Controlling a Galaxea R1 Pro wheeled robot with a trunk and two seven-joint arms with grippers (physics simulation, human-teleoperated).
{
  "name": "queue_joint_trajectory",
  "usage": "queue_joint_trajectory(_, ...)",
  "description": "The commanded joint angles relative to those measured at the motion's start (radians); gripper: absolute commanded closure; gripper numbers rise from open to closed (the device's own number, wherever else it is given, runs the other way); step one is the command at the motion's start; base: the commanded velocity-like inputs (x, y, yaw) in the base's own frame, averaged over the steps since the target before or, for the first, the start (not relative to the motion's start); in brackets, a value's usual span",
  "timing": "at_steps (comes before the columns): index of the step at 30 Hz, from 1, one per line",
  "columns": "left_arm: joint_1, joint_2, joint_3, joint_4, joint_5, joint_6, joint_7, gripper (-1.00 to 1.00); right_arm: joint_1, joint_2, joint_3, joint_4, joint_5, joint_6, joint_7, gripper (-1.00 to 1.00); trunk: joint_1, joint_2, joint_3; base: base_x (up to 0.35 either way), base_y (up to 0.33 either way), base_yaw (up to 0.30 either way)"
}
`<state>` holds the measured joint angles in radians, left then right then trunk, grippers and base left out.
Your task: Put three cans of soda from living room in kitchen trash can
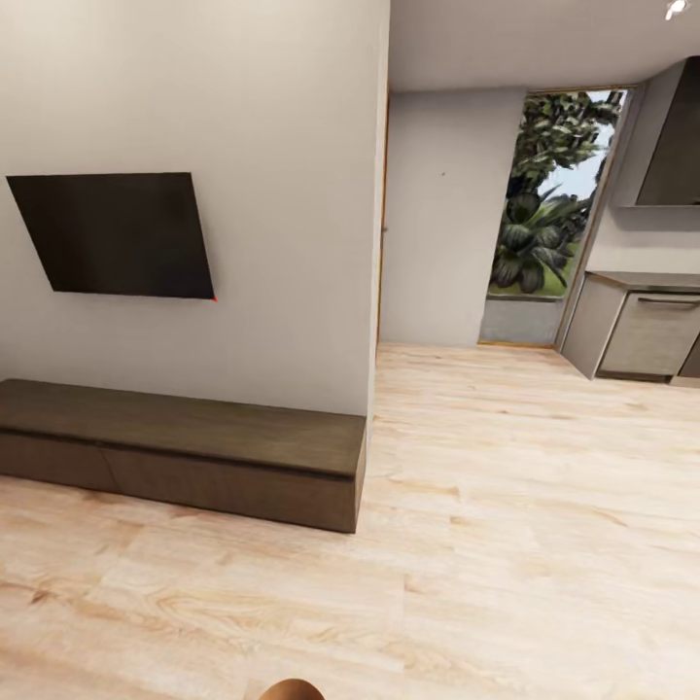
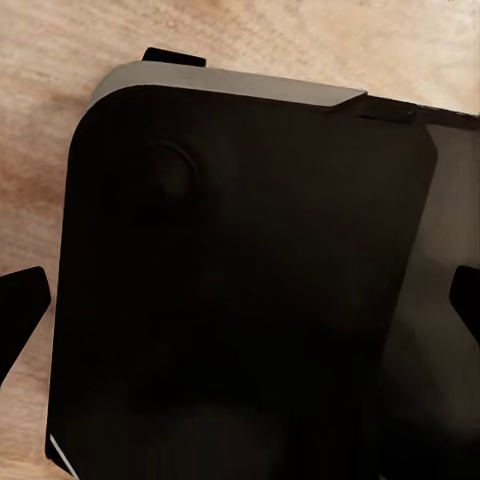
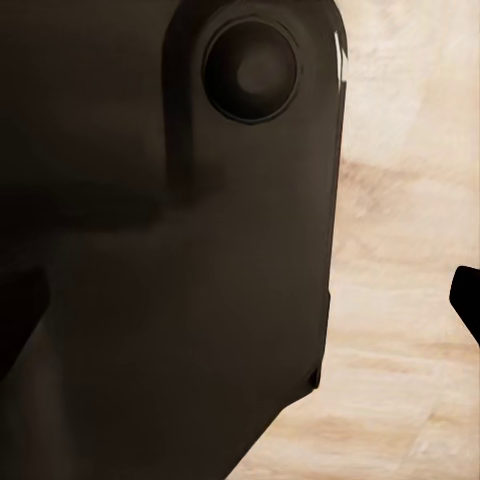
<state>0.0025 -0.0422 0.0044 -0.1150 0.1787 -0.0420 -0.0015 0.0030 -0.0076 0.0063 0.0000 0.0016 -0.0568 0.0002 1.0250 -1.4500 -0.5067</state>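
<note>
Pale plank floor (image 1: 506,544) of the living room; wall TV (image 1: 115,234) over long dark bench (image 1: 180,449). Left gripper (image 2: 240,300): fingertips wide apart around the robot's dark body (image 2: 240,300), holding nothing. Right gripper: both fingertips (image 3: 467,300) visible, wide apart. Kitchen cabinets (image 1: 642,331) far ahead.

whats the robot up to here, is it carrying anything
It looks to be on its way between rooms, with nothing visibly being handled. The head view faces a wall-mounted TV above a long dark bench on a pale plank floor. Past the wall corner lie a tall window and grey kitchen cabinets. Both wrist views look down past dark robot bodywork at the floor, with each pincer's fingertips wide apart.
</note>
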Motion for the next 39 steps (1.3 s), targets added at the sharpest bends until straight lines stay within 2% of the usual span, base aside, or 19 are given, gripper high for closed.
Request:
queue_joint_trajectory(1,0.000,0.000,-0.001,0.000,0.000,0.000,0.000,-1.00,0.000,0.000,0.000,0.000,0.000,0.000,0.000,-1.00,0.000,0.000,0.000,0.013,0.000,0.000)
queue_joint_trajectory(7,0.000,-0.001,0.000,0.000,0.000,-0.001,0.000,-1.00,0.000,-0.001,0.001,0.000,0.001,-0.001,0.001,-1.00,0.000,0.000,-0.001,0.006,0.000,0.112)
queue_joint_trajectory(20,0.000,-0.001,0.000,0.000,-0.001,-0.001,0.000,-1.00,0.000,-0.002,0.001,0.000,0.001,-0.001,0.001,-1.00,0.000,0.000,-0.010,0.000,0.000,0.252)
queue_joint_trajectory(39,0.000,0.004,-0.004,0.000,-0.007,-0.001,0.007,-1.00,0.000,-0.004,0.001,0.000,0.000,0.000,-0.001,-1.00,0.000,0.000,-0.011,0.000,0.000,0.016)
